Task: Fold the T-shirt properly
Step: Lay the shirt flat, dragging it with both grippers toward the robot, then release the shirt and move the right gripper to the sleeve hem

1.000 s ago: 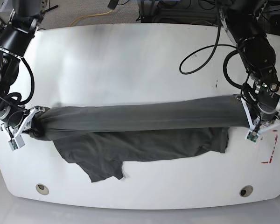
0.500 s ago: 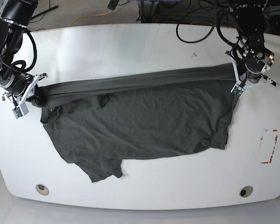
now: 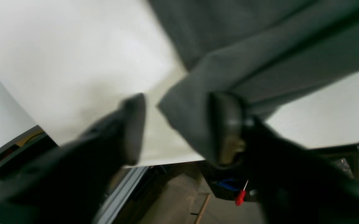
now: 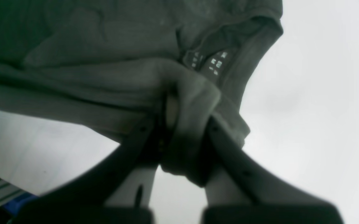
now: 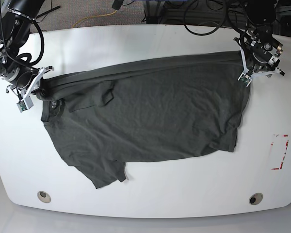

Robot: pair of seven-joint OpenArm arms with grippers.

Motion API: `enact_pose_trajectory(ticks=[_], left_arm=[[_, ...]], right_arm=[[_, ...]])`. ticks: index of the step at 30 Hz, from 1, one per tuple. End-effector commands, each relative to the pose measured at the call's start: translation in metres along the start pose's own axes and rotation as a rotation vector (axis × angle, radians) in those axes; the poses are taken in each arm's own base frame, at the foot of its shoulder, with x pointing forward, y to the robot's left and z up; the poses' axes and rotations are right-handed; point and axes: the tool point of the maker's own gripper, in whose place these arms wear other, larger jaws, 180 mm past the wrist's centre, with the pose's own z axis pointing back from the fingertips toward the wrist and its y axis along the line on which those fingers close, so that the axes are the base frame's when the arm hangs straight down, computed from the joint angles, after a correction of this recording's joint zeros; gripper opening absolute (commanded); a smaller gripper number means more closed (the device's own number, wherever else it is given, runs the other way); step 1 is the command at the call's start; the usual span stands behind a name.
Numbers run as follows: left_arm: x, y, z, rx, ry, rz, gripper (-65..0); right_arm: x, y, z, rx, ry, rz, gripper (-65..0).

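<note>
While the T-shirt lies spread across the table, the layout step is ending.
Left fingers stand parted, cloth against one; right fingers clamp the collar end near the far edge. Next, I judge: release, then regrasp for a fold.

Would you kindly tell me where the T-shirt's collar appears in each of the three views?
Base: the collar lies at the T-shirt's left end, beside the right gripper.
Right wrist: upper right of centre, above the gripper.
Left wrist: not in it.
Shared landmark: the white table.
</note>
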Motion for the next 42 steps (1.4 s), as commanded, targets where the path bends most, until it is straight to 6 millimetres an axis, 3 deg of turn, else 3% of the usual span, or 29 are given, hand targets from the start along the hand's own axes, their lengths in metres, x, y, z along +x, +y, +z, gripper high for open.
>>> enact_pose_trajectory(ticks=[1, 5, 8, 13, 16, 18, 25, 28, 35, 38, 42], left_arm=[[-0.011, 0.011, 0.003, 0.038, 0.036, -0.024, -24.2], [-0.017, 0.009, -0.001, 0.026, 0.056, -0.027, -21.1], [-0.022, 0.011, -0.001, 0.029, 0.068, -0.031, -21.0], [-0.012, 0.001, -0.001, -0.038, 0.003, -0.017, -21.0], [-0.018, -0.005, 0.001, -0.09, -0.015, -0.038, -21.0], [-0.016, -0.011, 0.001, -0.132, -0.043, -0.037, -20.8], [0.008, -0.025, 0.014, -0.287, -0.196, -0.011, -20.8], [0.017, -0.023, 0.022, -0.331, -0.265, 0.034, -20.6], [0.04, -0.002, 0.043, -0.387, -0.437, 0.161, -20.4], [0.053, 0.018, 0.047, -0.338, -0.475, 0.17, -21.0], [0.052, 0.043, 0.047, -0.268, -0.478, 0.221, -21.0]], right_arm=[[0.011, -0.006, 0.007, -0.022, -0.036, 0.014, -65.0], [-0.005, -0.004, 0.007, -0.018, 0.005, 0.004, -65.0], [-0.018, -0.012, 0.016, -0.047, 0.013, -0.035, -55.6], [-0.04, -0.01, 0.019, -0.053, 0.034, -0.092, -30.1], [-0.054, -0.014, 0.027, -0.075, 0.049, -0.13, -16.6], [-0.06, -0.014, 0.028, -0.081, 0.05, -0.152, -12.0], [-0.07, -0.011, 0.03, -0.08, 0.064, -0.171, -11.1], [-0.071, -0.011, 0.03, -0.079, 0.068, -0.176, -11.1], [-0.068, -0.019, 0.048, -0.08, 0.0, -0.26, -11.1], [-0.05, -0.025, 0.047, -0.082, -0.052, -0.258, -11.1], [-0.03, -0.031, 0.045, -0.089, -0.102, -0.247, -11.1]])
